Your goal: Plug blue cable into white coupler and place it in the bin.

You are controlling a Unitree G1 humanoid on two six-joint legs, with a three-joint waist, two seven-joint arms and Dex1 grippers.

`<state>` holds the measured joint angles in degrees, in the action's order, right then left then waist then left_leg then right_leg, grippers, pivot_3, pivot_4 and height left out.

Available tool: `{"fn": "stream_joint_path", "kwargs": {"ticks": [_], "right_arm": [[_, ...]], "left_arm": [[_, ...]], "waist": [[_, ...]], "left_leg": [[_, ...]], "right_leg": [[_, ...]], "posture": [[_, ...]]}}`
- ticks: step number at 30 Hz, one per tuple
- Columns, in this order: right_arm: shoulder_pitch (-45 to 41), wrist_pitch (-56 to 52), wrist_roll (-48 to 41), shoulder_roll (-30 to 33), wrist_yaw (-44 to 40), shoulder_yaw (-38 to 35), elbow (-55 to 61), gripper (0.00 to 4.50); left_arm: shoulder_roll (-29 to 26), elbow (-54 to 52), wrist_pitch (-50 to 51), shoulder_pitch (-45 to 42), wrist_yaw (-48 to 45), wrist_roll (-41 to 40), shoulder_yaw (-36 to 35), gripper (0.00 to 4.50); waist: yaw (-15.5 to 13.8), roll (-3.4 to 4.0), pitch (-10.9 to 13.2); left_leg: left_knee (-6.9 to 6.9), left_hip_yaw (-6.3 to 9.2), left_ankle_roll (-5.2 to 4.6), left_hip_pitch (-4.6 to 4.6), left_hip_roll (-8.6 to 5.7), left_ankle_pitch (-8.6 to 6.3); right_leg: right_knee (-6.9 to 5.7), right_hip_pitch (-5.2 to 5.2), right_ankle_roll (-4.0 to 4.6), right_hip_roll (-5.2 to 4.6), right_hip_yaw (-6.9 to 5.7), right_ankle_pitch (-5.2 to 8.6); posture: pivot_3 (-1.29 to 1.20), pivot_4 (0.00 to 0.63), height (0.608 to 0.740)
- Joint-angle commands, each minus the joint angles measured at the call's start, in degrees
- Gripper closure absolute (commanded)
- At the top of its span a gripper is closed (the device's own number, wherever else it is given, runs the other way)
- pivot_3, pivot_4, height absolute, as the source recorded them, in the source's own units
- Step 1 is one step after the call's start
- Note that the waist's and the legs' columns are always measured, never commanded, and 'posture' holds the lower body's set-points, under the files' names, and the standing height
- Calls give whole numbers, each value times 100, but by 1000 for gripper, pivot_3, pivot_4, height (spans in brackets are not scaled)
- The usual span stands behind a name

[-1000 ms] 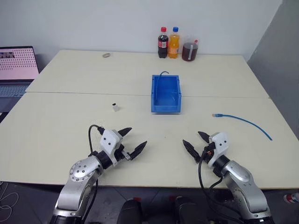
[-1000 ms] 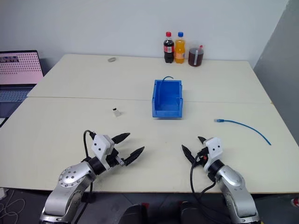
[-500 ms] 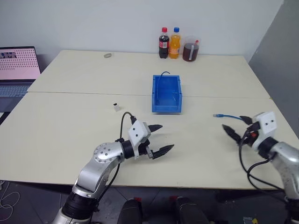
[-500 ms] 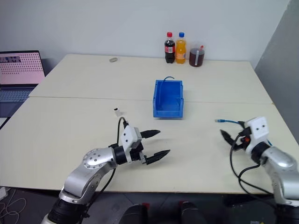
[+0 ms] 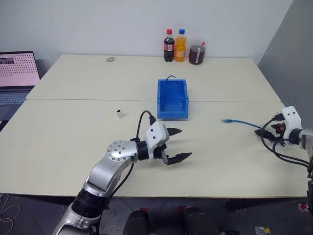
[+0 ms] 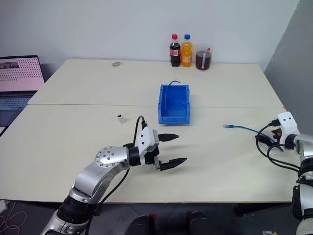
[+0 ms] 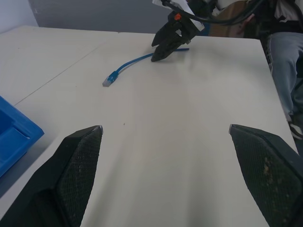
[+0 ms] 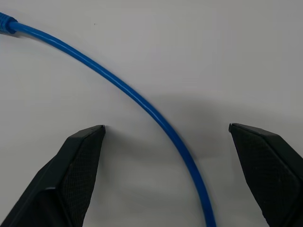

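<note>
Two cream counter (image 5: 73,142) tops, pushed together along a seam, carry everything; a laptop (image 5: 17,73) sits off the left edge. The bin (image 5: 172,99), bright blue and open-topped, stands near the middle of the counter, straddling the seam, with a thin dark wire curling up over its far wall. Three drinks line the far edge behind it: a cola bottle (image 5: 169,45), an orange soda bottle (image 5: 181,45) and a cup (image 5: 196,53) of dark liquid.

The left gripper (image 5: 178,144) hangs over the near half of the counter, in front of the bin, its jaws spread wide and holding nothing, pointing toward the right edge. The right gripper (image 7: 163,45) is at the right edge, lowered over the cable (image 5: 240,123), jaws spread wide; the right wrist view shows the cable (image 8: 142,104) running between the two black fingers (image 8: 75,165) without either touching it.

The cable lies on the counter's right side, well apart from the bin, its plug end (image 7: 110,81) pointing toward the bin and the rest curving off to the right edge under the right gripper. The coupler (image 5: 119,113) stands on the counter left of the bin, just on the near side of the seam, well apart from the cable. A small ring-like object (image 5: 110,59) rests near the far edge, toward the left.
</note>
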<state>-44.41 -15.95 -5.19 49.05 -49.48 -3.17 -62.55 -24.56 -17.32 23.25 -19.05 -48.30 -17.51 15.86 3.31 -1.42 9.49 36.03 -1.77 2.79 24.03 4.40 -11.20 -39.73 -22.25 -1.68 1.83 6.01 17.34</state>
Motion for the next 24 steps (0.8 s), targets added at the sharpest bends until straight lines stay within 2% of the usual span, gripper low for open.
{"fn": "stream_joint_path", "kwargs": {"ticks": [1,4,10,12,13,14,16,21,24], "right_arm": [[-268,126,182,103,-252,33,-386,598],[-314,174,296,100,-382,72,-504,1516],[-192,434,469,157,-546,176,-510,2894],[-161,555,471,172,-638,163,-473,3499],[-154,620,487,179,-672,161,-450,3609],[-146,701,504,190,-713,163,-422,4004],[-136,809,505,204,-757,152,-381,4441],[-83,1133,465,291,-999,138,-106,4441],[101,1283,362,395,-1379,117,525,4441]], "left_arm": [[5,-147,-96,-31,-35,30,39,0],[2,-139,-106,-36,-58,32,48,0],[-6,-160,-51,-26,-244,-98,31,0],[-26,-193,23,-21,-353,-207,14,0],[-44,-212,66,-18,-409,-255,9,0],[-67,-227,100,-14,-463,-287,6,0],[-107,-242,138,-10,-537,-319,7,0],[-225,-282,255,51,-632,-438,-83,0],[-456,-379,424,271,-687,-622,-335,0]], "waist": [[0,0,0],[0,0,0],[0,0,0],[0,0,0],[0,0,0],[1,0,0],[1,0,0],[1,2,1],[9,8,5]], "left_leg": [[0,1,0,-2,0,0],[0,1,0,-5,0,0],[1,3,0,-12,0,0],[1,3,0,-13,0,0],[1,3,0,-13,0,0],[1,4,0,-13,0,0],[1,4,0,-13,0,0],[1,4,0,-13,0,0],[0,3,0,-14,0,0]], "right_leg": [[3,5,-1,0,-1,0],[3,7,-2,-1,-2,0],[3,14,-8,-1,-3,3],[3,15,-8,-1,-4,3],[3,15,-8,-1,-4,3],[3,16,-8,-1,-4,3],[3,16,-9,-1,-4,4],[3,16,-11,-1,-3,5],[3,15,-13,-1,-3,6]], "posture": [[0,150,740],[0,150,740],[0,150,740],[0,150,740],[0,150,740],[0,150,740],[0,150,740],[0,150,740],[0,150,740]]}}
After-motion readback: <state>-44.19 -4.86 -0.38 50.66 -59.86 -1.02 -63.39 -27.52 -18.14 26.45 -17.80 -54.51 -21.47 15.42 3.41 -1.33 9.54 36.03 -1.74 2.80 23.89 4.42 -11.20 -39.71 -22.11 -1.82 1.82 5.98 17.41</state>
